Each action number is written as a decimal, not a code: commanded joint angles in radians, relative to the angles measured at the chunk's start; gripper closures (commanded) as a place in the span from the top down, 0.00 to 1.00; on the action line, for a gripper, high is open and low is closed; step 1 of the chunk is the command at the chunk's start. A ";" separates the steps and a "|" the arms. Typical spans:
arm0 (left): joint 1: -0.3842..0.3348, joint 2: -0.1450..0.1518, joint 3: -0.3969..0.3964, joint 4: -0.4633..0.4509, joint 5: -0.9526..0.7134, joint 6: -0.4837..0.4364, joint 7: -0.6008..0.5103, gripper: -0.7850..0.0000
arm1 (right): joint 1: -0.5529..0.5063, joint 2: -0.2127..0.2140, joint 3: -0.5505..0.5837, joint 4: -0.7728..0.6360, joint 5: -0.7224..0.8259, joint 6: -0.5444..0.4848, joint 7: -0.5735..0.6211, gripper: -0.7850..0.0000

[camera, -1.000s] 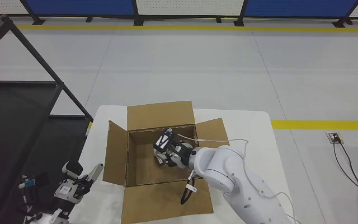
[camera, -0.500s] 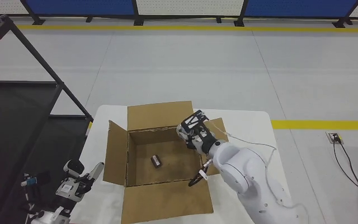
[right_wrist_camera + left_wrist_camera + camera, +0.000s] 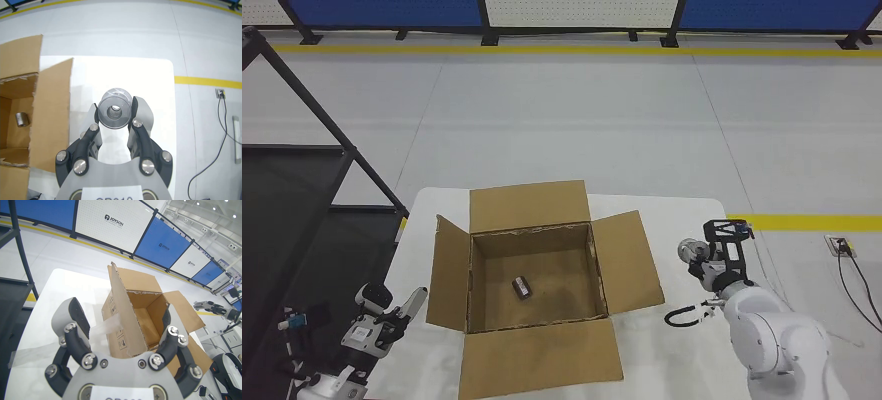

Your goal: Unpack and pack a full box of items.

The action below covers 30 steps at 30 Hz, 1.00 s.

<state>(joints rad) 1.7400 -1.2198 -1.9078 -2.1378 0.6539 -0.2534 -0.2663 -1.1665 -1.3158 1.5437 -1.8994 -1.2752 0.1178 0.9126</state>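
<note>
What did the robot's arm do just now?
The right gripper rose out of the box and swung right over the table, shut on a metal spool. The small cylinder in the box, the box and the open left gripper stayed put.

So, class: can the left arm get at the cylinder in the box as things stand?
Probably not directly. The left gripper is open, but it sits low outside the box, with the raised flap between it and the cylinder. The box top is open, so coming over from above looks possible.
</note>
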 commanded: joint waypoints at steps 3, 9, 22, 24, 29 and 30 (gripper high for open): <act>0.000 0.000 0.000 0.000 0.000 0.000 0.000 1.00 | 0.035 0.005 0.021 0.139 -0.002 -0.009 0.042 0.00; 0.000 0.000 0.000 0.000 0.000 0.000 0.000 1.00 | 0.110 0.009 0.023 0.339 -0.005 -0.018 0.062 0.00; 0.000 0.000 0.000 0.000 0.000 0.000 0.000 1.00 | 0.172 0.017 0.026 0.505 0.027 -0.043 0.043 0.55; 0.000 0.000 0.000 0.000 0.000 0.000 0.000 1.00 | 0.172 0.018 0.026 0.504 0.029 -0.043 0.045 0.95; 0.000 0.000 0.000 0.000 0.000 0.000 0.000 1.00 | 0.161 0.021 0.028 0.460 0.023 -0.028 0.038 1.00; 0.000 0.000 0.000 0.000 0.000 0.000 0.000 1.00 | 0.159 0.022 0.029 0.444 0.022 -0.024 0.035 1.00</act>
<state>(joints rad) 1.7400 -1.2199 -1.9078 -2.1378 0.6539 -0.2534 -0.2663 -1.0056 -1.2943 1.5721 -1.4403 -1.2517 0.0900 0.9495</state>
